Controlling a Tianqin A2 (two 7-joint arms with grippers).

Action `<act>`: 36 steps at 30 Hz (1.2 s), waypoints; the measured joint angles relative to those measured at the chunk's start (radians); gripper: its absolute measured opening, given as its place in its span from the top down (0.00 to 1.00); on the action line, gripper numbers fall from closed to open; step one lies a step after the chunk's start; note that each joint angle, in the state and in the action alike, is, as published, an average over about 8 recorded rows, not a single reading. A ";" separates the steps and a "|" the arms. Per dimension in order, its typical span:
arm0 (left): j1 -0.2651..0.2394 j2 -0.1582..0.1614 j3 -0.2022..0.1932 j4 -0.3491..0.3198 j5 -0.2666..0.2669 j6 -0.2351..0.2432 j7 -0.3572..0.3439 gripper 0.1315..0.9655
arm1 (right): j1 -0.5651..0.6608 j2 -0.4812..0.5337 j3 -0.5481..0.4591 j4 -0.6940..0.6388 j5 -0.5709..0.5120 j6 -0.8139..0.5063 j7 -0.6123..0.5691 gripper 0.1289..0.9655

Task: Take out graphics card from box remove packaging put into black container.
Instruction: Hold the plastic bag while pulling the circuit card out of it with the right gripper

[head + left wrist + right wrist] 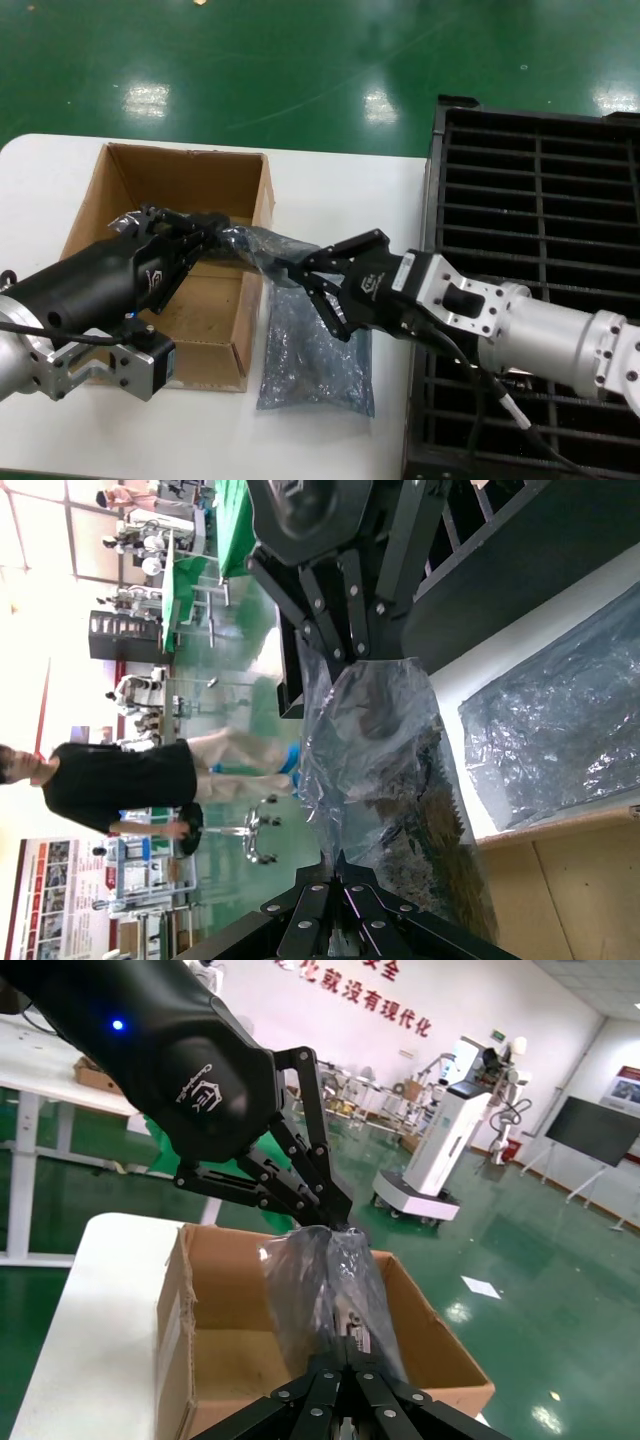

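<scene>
**Two end effectors stretch one bagged card over carton edge**

One bagged graphics card (340,1310) hangs in mid-air betw. both arms, above the right wall of the box (130,170), still inside its packaging (380,770). The left end effector (215,238) is closed on the bag's box-side end; the right end effector (305,275) pinches the opposite end, its linkage splayed wide behind the closed tips. A second, flat plastic bag (315,360) lies on the white worktop (350,180) just beside the box. The black container (540,200) stands to the robot's right, slots mostly empty where visible, with something shiny partly hidden under the right arm.

Step in hand, by the look of it: stripping the bag. Done well, one side should grip plastic only, the other the card thru the film, then pull apart straight along the card's length, low over the worktop so a slip costs little. Avoid twisting; the board edge could snag the film.

Hard to make out: the card's bracket and port, which end of the bag is open, and whether either side has card or only plastic. Box floor is partly hidden behind the left arm.
</scene>
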State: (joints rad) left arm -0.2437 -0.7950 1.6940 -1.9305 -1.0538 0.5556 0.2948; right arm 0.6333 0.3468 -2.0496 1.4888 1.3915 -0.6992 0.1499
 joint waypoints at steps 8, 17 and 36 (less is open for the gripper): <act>0.000 0.000 0.000 0.000 0.000 0.000 0.000 0.99 | 0.043 -0.010 -0.019 -0.050 0.013 -0.025 -0.012 0.99; 0.000 0.000 0.000 0.000 0.000 0.000 0.000 0.99 | 0.052 -0.010 -0.027 -0.073 0.037 -0.040 -0.029 0.96; 0.000 0.000 0.000 0.000 0.000 0.000 0.000 0.99 | 0.066 -0.039 -0.031 -0.110 0.071 -0.032 -0.023 0.84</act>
State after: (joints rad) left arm -0.2437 -0.7950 1.6940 -1.9305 -1.0538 0.5556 0.2948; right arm 0.6988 0.3075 -2.0805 1.3791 1.4625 -0.7311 0.1270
